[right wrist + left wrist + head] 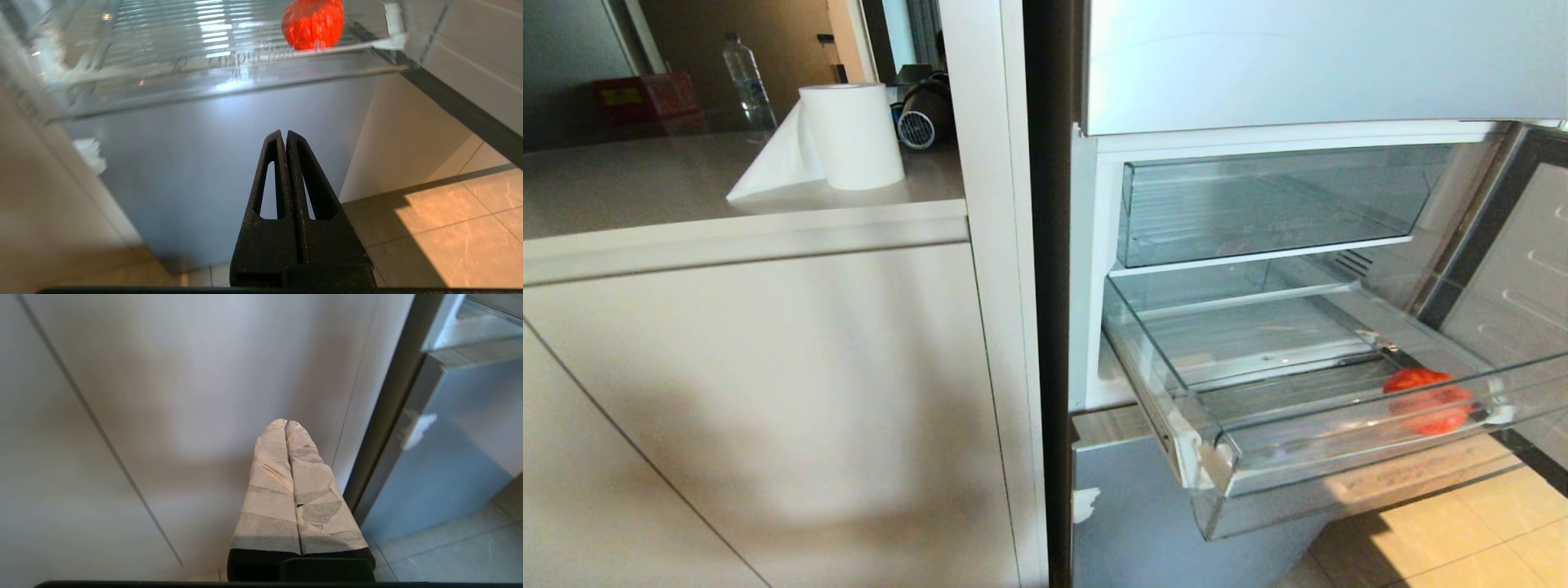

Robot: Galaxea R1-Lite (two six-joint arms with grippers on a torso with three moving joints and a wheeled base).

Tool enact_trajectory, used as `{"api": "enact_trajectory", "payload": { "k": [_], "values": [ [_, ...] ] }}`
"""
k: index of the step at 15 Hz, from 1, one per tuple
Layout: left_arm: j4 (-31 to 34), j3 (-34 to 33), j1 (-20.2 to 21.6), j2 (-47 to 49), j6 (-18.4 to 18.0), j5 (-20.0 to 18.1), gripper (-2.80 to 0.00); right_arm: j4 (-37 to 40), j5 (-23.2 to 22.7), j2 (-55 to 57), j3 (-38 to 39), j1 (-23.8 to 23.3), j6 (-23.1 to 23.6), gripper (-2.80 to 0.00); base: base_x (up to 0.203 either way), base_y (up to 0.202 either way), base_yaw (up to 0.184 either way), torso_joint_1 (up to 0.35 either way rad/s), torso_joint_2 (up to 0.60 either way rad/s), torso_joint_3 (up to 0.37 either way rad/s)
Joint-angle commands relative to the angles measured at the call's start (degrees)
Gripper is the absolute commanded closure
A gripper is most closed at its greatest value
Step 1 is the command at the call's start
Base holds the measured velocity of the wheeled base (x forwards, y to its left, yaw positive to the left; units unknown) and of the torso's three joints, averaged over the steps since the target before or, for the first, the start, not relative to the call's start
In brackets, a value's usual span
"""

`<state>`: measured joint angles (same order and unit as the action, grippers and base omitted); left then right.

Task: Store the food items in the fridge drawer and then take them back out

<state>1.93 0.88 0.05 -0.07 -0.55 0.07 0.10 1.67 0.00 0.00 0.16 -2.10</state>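
1. Near the front right corner of the pulled-out fridge drawer lie the food items, red-orange and seemingly pressed together, on the ribbed bottom.
2. They look light, smooth and soft, likely to roll or bruise; a gentle hold across the widest part seems best.
3. Below the drawer, the right claw is closed and empty.
4. Facing the cabinet, the taped left claw is closed and empty.
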Motion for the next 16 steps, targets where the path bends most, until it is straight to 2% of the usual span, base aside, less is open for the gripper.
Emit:
{"api": "enact_trajectory", "payload": {
  "k": [1, 3, 7, 16],
  "values": [
    [0.01, 0.0, 0.04, 0.07, 0.11, 0.01, 0.0, -0.02, 0.0, 0.09, 0.0, 0.02, -0.01, 0.0, 0.194, 0.0, -0.001, -0.002, 0.0, 0.007],
    [0.01, 0.0, -0.01, 0.07, 0.19, 0.01, 0.0, -0.02, 0.0, 0.09, 0.0, 0.02, -0.01, 0.0, 0.122, 0.0, 0.001, 0.017, 0.01, 0.004],
    [0.01, 0.0, 0.04, 0.07, 0.19, 0.01, 0.0, -0.02, 0.0, 0.09, 0.0, 0.02, -0.01, 0.0, 0.0, 0.0, 0.0, 0.032, -0.06, -0.033],
    [0.01, 0.0, 0.04, 0.07, 0.19, 0.01, 0.0, -0.02, 0.0, 0.09, 0.0, 0.02, -0.01, 0.0, 0.0, 0.0, 0.0, 0.262, -0.52, -0.261]
  ]
}}
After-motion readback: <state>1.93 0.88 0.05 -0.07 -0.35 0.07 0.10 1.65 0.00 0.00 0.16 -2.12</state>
